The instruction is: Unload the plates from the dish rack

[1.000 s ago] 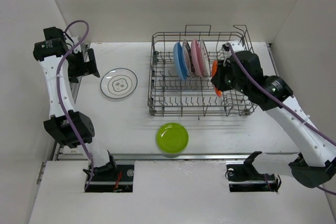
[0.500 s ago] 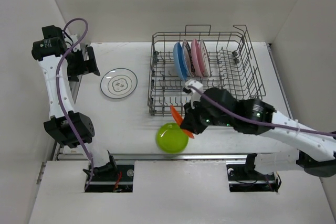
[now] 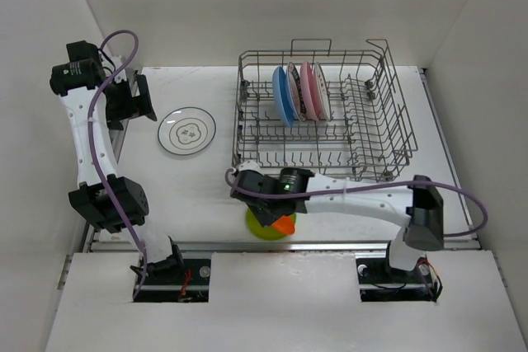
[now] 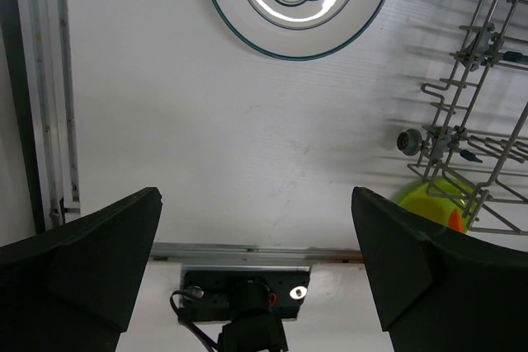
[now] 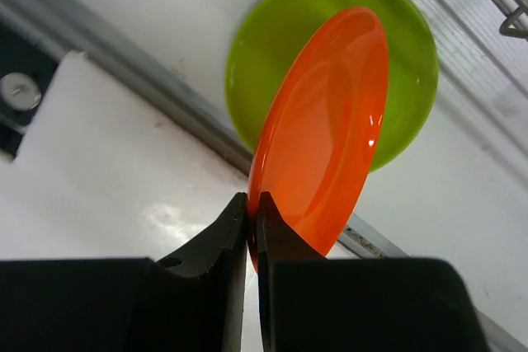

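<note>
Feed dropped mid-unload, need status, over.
Right gripper shut on orange plate, tilted on edge over yellow-green plate. Left gripper open, parked near ringed white plate. More plates upright in dish rack. No obstruction seen.

In the top view, the right arm [image 3: 346, 195] is covering most of the yellow-green plate [image 3: 259, 230] and the orange plate [image 3: 285, 222]. The left wrist view's edge is cropping the ringed plate [image 4: 301, 43].

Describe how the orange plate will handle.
The orange plate looks stiff: pinched at its rim by the right gripper, it shows no sag. Its glossy surface is probably slippery. Tilted over the yellow-green plate, it would likely tip flat if released.
</note>
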You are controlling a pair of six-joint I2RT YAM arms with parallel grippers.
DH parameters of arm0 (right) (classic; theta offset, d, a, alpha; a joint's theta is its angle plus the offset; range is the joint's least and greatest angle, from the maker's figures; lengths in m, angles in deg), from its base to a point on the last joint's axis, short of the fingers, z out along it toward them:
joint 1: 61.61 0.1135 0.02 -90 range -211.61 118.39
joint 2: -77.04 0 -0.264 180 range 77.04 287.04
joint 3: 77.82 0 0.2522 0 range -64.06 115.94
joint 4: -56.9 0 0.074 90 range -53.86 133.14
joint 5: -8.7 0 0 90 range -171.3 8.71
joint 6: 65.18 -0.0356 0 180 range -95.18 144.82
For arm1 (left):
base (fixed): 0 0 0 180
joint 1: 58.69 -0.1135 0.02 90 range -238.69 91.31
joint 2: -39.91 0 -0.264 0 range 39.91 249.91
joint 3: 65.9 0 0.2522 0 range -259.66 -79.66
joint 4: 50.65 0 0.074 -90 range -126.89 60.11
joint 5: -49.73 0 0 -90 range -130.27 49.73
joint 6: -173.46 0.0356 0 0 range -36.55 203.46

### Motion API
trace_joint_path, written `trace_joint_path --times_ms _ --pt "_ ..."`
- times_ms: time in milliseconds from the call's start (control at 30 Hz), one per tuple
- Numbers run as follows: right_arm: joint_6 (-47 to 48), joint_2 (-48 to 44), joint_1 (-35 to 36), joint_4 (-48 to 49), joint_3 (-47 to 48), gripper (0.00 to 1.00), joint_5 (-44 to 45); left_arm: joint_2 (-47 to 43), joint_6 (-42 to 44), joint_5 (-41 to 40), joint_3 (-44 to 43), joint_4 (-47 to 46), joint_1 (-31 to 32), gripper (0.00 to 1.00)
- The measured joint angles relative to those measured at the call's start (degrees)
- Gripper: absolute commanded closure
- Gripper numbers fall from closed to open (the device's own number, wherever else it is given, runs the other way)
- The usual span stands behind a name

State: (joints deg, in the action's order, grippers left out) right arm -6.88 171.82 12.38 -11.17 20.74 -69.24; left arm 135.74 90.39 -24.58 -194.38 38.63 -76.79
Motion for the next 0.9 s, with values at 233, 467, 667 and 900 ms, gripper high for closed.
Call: trace_joint_path --times_ms 233,467,667,900 --pt "-1.2 9.6 0.4 -1.9 4.9 0.61 4.0 0.0 -0.1 -1.0 1.0 -0.1 0.0 0.0" --pt "-0.5 11.7 1.1 -4.5 6.5 0.34 5.0 0.0 0.4 -1.3 -2.8 0.6 0.0 0.0" --pt "2.8 12.8 1.1 -4.6 12.6 0.25 2.6 -0.8 1.7 1.9 -2.1 0.8 0.0 0.0" --pt "5.0 0.6 -5.9 2.4 12.8 0.18 -3.5 -2.8 3.5 5.5 -3.0 0.7 4.4 0.0"
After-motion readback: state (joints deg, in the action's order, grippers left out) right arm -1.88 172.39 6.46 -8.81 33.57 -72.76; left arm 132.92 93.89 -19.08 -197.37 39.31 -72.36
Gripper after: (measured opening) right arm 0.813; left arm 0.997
